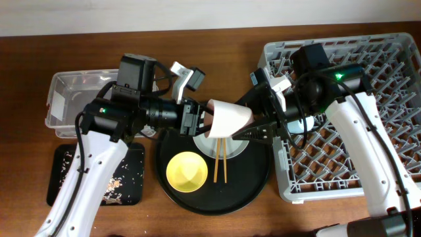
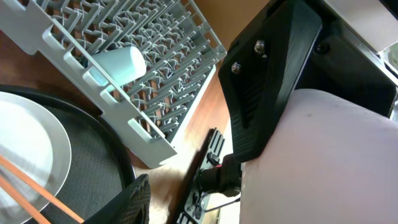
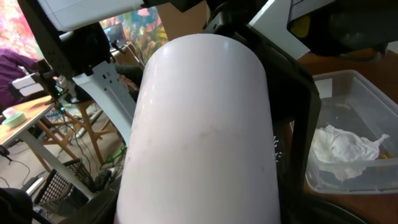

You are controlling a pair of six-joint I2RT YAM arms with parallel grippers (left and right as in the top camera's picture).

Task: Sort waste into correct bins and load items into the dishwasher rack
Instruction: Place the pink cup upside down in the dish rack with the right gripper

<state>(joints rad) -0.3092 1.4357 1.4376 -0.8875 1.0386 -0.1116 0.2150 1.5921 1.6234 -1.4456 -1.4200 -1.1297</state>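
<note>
The pink cup [image 1: 230,118] hangs on its side above the round black tray, between both grippers. My right gripper [image 1: 253,128] is shut on it; in the right wrist view the cup [image 3: 199,124] fills the space between the jaws [image 3: 199,208]. My left gripper [image 1: 202,120] is at the cup's rim and looks open: in the left wrist view its lower finger [image 2: 199,208] stands apart from the cup [image 2: 336,162]. The pale plate [image 1: 238,149] with chopsticks [image 1: 220,161] and the yellow bowl [image 1: 187,171] lie on the tray. A light blue cup [image 2: 121,62] sits in the grey rack [image 1: 368,59].
The large round black tray [image 1: 253,184] lies in the centre front. The clear tub [image 1: 72,85] at the back left holds a crumpled white wrapper [image 3: 342,146]. The shallow black tray [image 1: 62,178] at the front left holds food scraps [image 1: 112,187].
</note>
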